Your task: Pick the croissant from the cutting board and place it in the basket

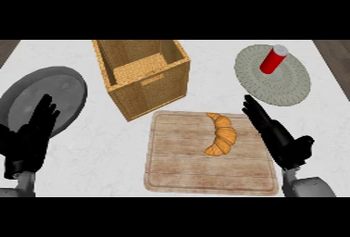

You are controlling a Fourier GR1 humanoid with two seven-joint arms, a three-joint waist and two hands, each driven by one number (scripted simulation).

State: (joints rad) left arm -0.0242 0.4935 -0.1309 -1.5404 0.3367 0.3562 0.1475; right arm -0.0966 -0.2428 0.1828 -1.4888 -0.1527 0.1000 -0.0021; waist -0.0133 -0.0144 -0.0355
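A golden croissant (221,135) lies on the wooden cutting board (184,171), toward its upper right. Behind the board stands a square wicker basket (150,95) with nothing visible inside. My right hand (280,139) is open at the board's right edge, fingers straight and pointing up, a short way right of the croissant and not touching it. My left hand (27,139) is open at the far left, fingers up, partly over a grey plate.
A grey round plate (61,88) lies at the left. At the back right a red can with a white top (272,60) stands on a round woven mat (287,88). The white counter (103,152) runs between them.
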